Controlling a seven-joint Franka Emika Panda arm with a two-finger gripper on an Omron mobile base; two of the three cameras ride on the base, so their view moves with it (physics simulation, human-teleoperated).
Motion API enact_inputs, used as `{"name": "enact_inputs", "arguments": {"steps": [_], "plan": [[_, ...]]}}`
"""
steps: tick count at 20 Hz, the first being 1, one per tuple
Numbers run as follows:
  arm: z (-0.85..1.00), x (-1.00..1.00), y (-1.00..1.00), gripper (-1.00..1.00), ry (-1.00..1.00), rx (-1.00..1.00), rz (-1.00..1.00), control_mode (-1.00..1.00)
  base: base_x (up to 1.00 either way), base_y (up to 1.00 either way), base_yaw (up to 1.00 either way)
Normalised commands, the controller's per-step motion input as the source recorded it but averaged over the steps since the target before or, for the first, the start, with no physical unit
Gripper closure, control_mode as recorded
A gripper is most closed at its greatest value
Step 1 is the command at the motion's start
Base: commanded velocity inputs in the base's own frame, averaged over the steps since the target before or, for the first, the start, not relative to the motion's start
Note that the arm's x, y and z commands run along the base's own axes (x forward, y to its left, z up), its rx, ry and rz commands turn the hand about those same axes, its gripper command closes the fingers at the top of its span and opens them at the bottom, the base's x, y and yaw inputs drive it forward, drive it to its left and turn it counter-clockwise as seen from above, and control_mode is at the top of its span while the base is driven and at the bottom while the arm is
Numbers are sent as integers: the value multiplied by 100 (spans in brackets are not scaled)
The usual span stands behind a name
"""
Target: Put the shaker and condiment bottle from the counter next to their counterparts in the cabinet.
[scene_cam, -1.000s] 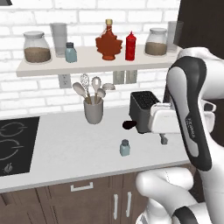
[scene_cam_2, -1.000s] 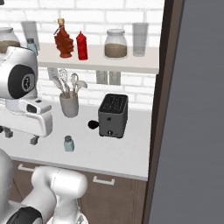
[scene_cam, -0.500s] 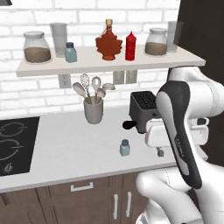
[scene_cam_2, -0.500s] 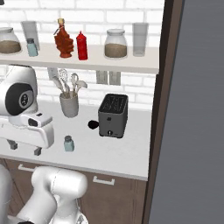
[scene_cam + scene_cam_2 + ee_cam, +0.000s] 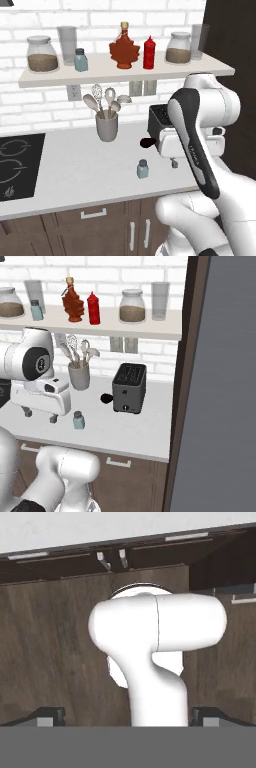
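Both base views share the counter (image 5: 75,165); hand view looks floorward.

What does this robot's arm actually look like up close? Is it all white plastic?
Mostly white: the arm is built of smooth, rounded glossy segments, with dark grey to black bands and caps at the joints. One joint cap shows as a dark disc with a small ring marking. The gripper is a white boxy block with two short dark fingers. No loose cables show.

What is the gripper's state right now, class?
Gripper: open, holding nothing, hanging in front of the counter, short of the shaker.
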Motion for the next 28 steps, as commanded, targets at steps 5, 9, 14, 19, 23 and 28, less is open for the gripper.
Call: {"name": "enact_inputs", "arguments": {"steps": [5,9,14,19,23,28], "plan": [[-17,52,7,-100,1,0,-2,-100,0,0,0],[-21,0,17,-100,2,0,1,-100,0,0,0],[-38,37,4,-100,1,0,0,-100,0,0,0],[-33,72,0,-100,1,0,0,-100,0,0,0],[-45,69,1,-100,9,0,0,-100,0,0,0],[-45,13,3,-100,9,9,0,-100,0,0,0]]}}
